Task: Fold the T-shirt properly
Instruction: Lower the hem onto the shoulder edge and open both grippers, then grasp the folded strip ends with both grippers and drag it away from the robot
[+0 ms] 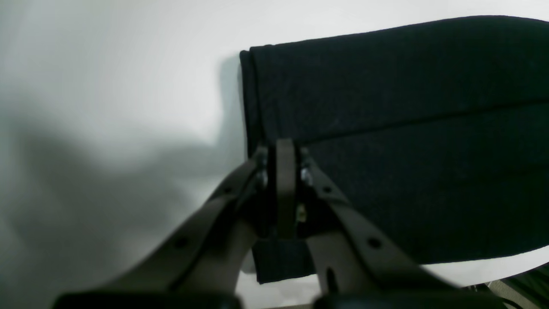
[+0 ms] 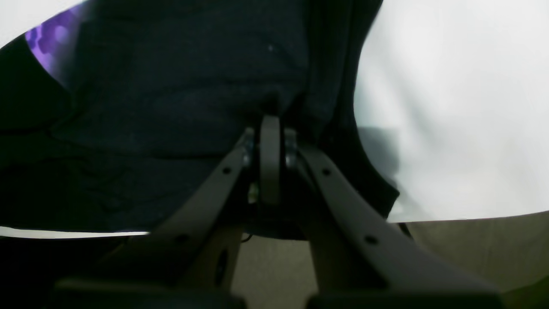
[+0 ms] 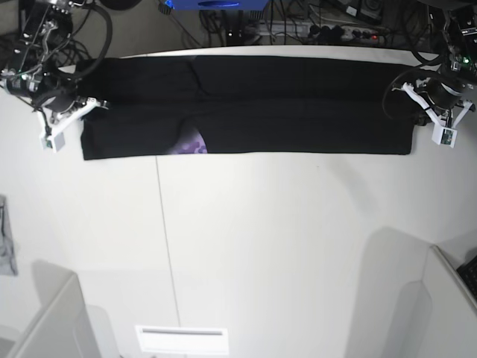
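White tabletop [image 3: 253, 246] fills most of the base view, with a tangle of cables and equipment along the upper edge of the frame. One T-shirt [image 3: 246, 104] lies across the upper part of that frame as a long, narrow black band stretching from near the left side to near the right side. A small patch of purple print [image 3: 190, 143] peeks out at the band's lower edge, left of centre.

Two grippers are at work, one at each end of the band. At the right of the base view, the left gripper [image 1: 285, 150] has its jaws shut on nothing above the shirt's end edge, where layered cloth shows in the left wrist view. At the left of the base view, the right gripper [image 2: 270, 124] is likewise empty above dark cloth at the opposite end, with a bit of purple showing at the upper left of the right wrist frame.

As a judgement, the lengthwise folding looks done: the garment is already narrowed into a strip with a visible crease line running along it. What seems left is folding the strip across its length into a compact rectangle. One grey cloth scrap [image 3: 6, 246] sits at the far left edge, apart from the shirt.
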Available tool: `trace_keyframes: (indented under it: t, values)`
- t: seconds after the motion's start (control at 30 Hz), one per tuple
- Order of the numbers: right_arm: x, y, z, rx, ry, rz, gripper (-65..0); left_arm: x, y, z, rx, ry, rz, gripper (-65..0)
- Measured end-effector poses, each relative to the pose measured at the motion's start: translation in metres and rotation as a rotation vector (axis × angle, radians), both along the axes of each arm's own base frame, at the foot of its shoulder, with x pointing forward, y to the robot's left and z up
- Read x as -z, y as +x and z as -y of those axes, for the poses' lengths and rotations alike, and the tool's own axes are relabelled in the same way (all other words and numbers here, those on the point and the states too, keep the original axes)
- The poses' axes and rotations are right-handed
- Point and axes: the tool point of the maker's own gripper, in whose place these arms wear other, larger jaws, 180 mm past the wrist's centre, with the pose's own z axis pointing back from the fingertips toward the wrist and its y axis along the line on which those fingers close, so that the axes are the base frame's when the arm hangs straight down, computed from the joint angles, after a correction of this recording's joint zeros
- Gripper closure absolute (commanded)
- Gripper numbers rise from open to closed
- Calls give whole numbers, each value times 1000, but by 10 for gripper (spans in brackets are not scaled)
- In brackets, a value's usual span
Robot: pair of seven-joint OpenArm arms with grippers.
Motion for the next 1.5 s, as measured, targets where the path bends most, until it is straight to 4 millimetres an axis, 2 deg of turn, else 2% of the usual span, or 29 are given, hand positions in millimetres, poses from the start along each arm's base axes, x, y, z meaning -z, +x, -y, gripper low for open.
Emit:
trace_keyframes:
  t: [0.03,0.1,0.17,0.23,0.37,0.47,0.57,0.63,0.67,0.73,0.8,0.83,0.93,1.0,1.13,1.2,1.27,1.37,1.5]
  values:
    - [0,0,0,0,0,0,0,0,-1,0,0,0,-3,0]
    - [2,-4,0,0,2,-6,-119,2,-4,0,-1,0,-12,-12]
    - [5,-9,0,-1,2,-23,-230,3,-5,-1,-1,2,-15,-142]
    - [5,-11,1,2,1,-27,-302,2,-4,-1,-1,2,-12,-267]
    - [8,-16,0,3,2,-36,-320,2,-5,-2,-5,7,-15,-479]
    - [6,-17,1,3,-7,-23,-318,2,-5,-3,-7,6,-14,-541]
    - [-3,-9,4,20,-27,59,-296,1,-4,-2,-7,3,-8,-513]
    - [-8,-5,3,27,-31,103,-222,3,-4,1,-26,-15,4,-462]
    - [-9,-2,0,30,-25,128,-165,5,-6,4,-34,-27,3,-420]
    - [-10,0,0,31,-27,153,0,8,-6,10,-27,-46,0,-270]
    - [-9,3,4,42,-34,166,0,8,-5,10,-41,-46,10,-41]
    - [-6,2,4,43,-30,156,0,9,-4,11,-47,-53,14,0]
    - [0,2,2,47,-9,126,0,12,3,16,-62,-83,29,0]
    - [2,4,-1,26,-18,116,0,18,1,11,-77,-46,15,0]
    - [10,8,-27,-39,37,97,0,31,-11,7,-110,27,-16,0]
    - [21,10,-23,-22,41,69,0,35,-9,9,-115,31,10,0]
    - [35,9,-18,5,50,30,0,45,-12,2,-132,52,-19,0]
    - [51,7,-15,29,75,-15,0,72,-15,1,-143,30,-85,0]
    - [57,21,-10,46,95,4,0,81,-6,-2,-167,-3,-66,0]
